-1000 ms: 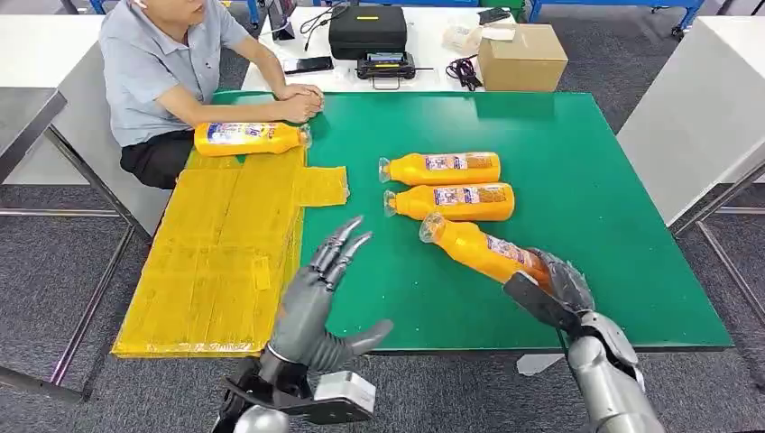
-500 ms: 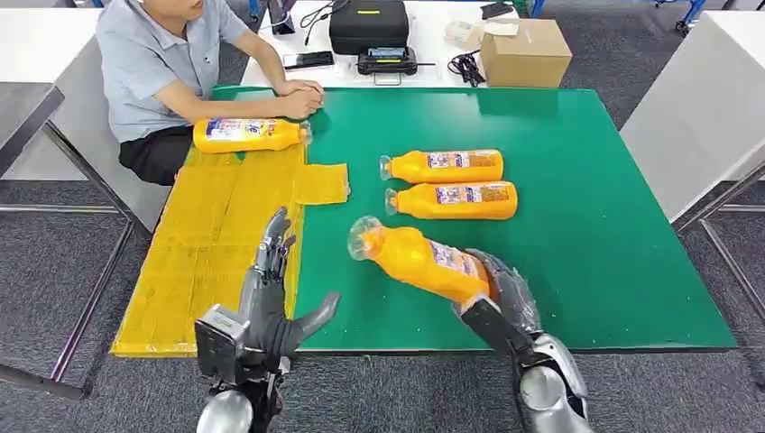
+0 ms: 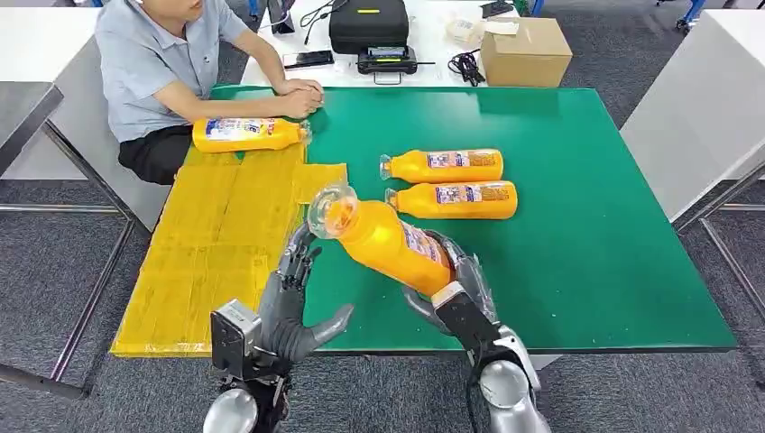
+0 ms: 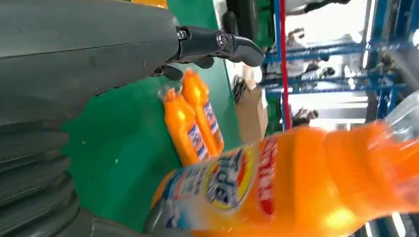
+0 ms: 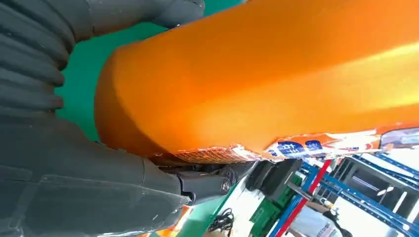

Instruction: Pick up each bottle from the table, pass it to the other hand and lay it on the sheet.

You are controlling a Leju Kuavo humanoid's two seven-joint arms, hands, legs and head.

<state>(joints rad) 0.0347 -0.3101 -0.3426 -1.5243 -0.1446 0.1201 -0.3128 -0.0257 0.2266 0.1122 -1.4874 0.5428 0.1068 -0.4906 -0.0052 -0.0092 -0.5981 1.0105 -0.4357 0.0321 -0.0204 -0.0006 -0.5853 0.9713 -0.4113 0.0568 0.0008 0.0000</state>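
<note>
My right hand [image 3: 456,280] grips the base of an orange bottle [image 3: 383,239] and holds it tilted above the green table [image 3: 577,225], its clear cap toward the yellow sheet [image 3: 212,244]. The same bottle [image 4: 296,182] looms close in the left wrist view and its orange body [image 5: 257,74] is large in the right wrist view. My left hand [image 3: 293,302] is open just left of the bottle, fingers up, apart from it. Two more orange bottles [image 3: 444,166] [image 3: 454,200] lie side by side on the table. Another bottle [image 3: 244,134] lies at the sheet's far end.
A person [image 3: 162,72] sits at the table's far left corner, hands [image 3: 302,97] resting near the bottle on the sheet. Behind the green table stand a black case [image 3: 368,27] and a cardboard box [image 3: 525,52]. A white table [image 3: 704,108] stands to the right.
My right hand has carried the bottle left and up toward my left hand, its cap now over the sheet's edge. My left hand has turned and dropped lower near the table's front edge.
</note>
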